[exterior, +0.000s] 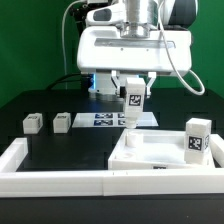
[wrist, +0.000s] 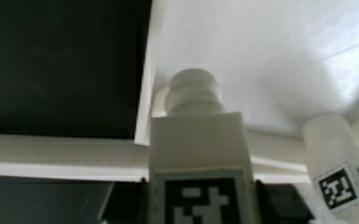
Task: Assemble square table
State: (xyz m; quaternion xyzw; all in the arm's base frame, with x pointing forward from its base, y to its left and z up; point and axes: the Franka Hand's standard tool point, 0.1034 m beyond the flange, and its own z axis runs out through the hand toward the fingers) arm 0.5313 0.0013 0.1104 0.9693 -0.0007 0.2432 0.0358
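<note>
My gripper (exterior: 131, 97) is shut on a white table leg (exterior: 130, 112) with a tag on its side. It holds the leg upright, lower end down, just over the far-left corner of the square white tabletop (exterior: 150, 162). In the wrist view the held leg (wrist: 199, 125) fills the middle, its rounded tip over the tabletop's (wrist: 274, 50) edge. A second leg (exterior: 197, 140) stands upright on the tabletop at the exterior view's right, and it also shows in the wrist view (wrist: 345, 160). Two more legs (exterior: 33, 123) (exterior: 62, 121) lie on the black table at the left.
The marker board (exterior: 105, 119) lies flat behind the held leg, in front of the robot's base. A long white rail (exterior: 50, 168) borders the black surface along the front and left, and the tabletop sits against it. A white band (wrist: 51, 150) crosses the wrist view.
</note>
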